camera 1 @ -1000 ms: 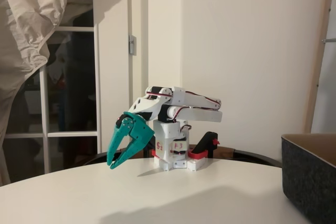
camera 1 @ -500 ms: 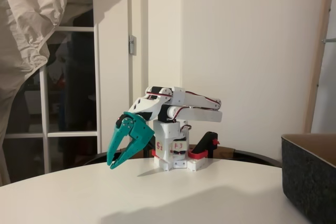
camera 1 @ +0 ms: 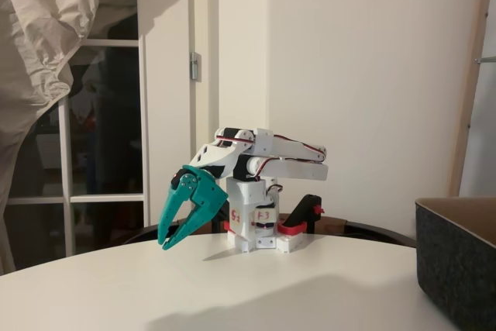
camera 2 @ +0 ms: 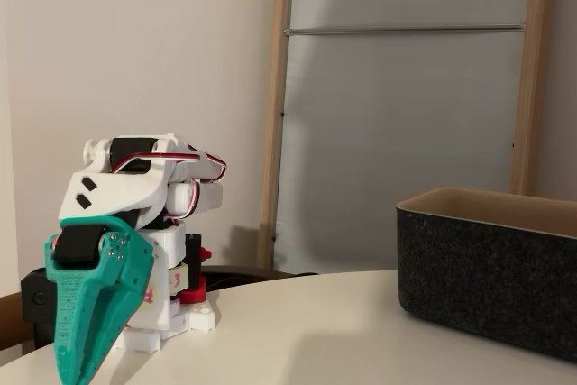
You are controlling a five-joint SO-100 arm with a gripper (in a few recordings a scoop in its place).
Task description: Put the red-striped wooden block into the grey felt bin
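In both fixed views the arm is folded low over its base, with the upper links lying roughly horizontal and the wrist bent downward. In a fixed view the teal gripper (camera 1: 164, 241) sits left of centre, angled down and to the left, its fingertips just above the white table (camera 1: 232, 292); the two fingers are shut together and nothing is held between them. To its right, the white arm body (camera 1: 260, 162) rises from a white base (camera 1: 260, 234) at the far edge of the table, with a red and black clamp (camera 1: 298, 221) just beside the base on its right. At the right edge of this frame, the grey felt bin (camera 1: 457, 269) stands on the table, well apart from the gripper; its dark charcoal wall faces the camera and a tan inner surface shows above the rim. In the other fixed view the gripper (camera 2: 77, 353) occupies the lower left corner, seen nearly edge-on and pointing downward, so the gap between the fingers cannot be judged from this angle. The grey felt bin (camera 2: 491, 277) stands at the right of this frame on the table (camera 2: 297, 331), again well apart from the arm. The red-striped wooden block cannot be located on the visible table surface.
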